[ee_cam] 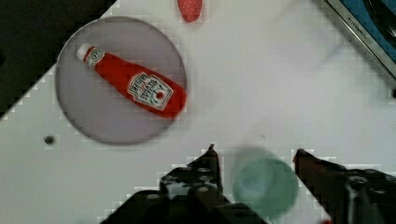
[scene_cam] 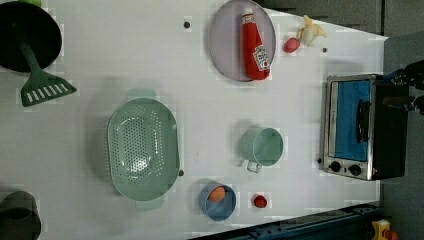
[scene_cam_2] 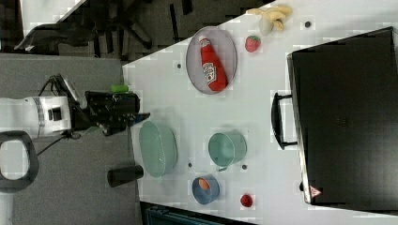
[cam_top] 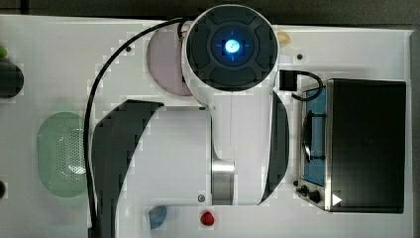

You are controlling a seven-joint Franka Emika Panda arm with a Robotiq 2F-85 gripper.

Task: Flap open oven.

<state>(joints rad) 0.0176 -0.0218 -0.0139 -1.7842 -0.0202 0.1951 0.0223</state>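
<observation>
The oven (cam_top: 366, 144) is a black box at the top view's right, with a silver front, a blue glass door (scene_cam: 350, 120) and a curved handle (scene_cam_2: 277, 121). Its door stands shut against the frame, and black knobs (scene_cam: 345, 167) sit at one end of the front. My gripper (ee_cam: 257, 156) hangs high over the table with its dark fingers (ee_cam: 210, 161) spread open and nothing between them. A green cup (ee_cam: 265, 186) shows far below the gap. The gripper (scene_cam_2: 141, 116) is well away from the handle. A corner of the oven (ee_cam: 369, 32) shows in the wrist view.
A purple plate (scene_cam: 227, 45) carries a ketchup bottle (scene_cam: 255, 45), with a strawberry (scene_cam: 291, 45) and a banana (scene_cam: 311, 31) near it. On the white table stand a green colander (scene_cam: 142, 150), a green cup (scene_cam: 262, 147), a blue bowl (scene_cam: 217, 202) and a green spatula (scene_cam: 42, 85).
</observation>
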